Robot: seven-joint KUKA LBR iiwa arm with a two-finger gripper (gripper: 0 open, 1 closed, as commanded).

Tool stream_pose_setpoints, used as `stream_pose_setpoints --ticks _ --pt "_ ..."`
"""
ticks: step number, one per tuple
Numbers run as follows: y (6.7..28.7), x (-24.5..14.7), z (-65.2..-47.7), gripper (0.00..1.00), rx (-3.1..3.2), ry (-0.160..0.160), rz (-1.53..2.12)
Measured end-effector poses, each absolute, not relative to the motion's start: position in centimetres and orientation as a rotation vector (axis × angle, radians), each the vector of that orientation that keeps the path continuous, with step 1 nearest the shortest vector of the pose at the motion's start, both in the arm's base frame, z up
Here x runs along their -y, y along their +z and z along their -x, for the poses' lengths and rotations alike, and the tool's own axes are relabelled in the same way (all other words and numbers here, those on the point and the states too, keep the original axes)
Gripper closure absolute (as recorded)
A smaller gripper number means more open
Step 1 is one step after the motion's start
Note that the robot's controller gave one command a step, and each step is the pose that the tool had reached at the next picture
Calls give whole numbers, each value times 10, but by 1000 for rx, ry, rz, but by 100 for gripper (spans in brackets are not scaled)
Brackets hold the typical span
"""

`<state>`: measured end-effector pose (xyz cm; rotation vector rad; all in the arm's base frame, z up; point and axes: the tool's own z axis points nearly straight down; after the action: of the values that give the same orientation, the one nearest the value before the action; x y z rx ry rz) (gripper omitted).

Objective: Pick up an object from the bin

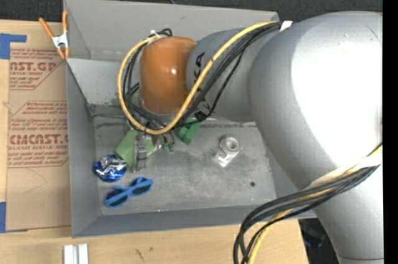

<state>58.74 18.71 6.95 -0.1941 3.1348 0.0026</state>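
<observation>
My gripper (151, 143) hangs low over the bin's floor, left of centre, under the orange cover. A light green flat piece (127, 144) lies right beside it on the left, partly hidden by it. A darker green piece (188, 132) sticks out just to its right. A crumpled blue and silver ball (111, 168) rests a little to the lower left of the gripper.
A pair of blue toy sunglasses lies near the front wall. A small silver metal fitting (227, 151) sits on the floor to the right. The big arm with its cables covers the bin's right side and back.
</observation>
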Motion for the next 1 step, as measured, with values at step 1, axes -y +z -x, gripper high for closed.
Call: stream_pose_setpoints --ticks 1 --pt "200 -163 -561 100 -3118 2 294"
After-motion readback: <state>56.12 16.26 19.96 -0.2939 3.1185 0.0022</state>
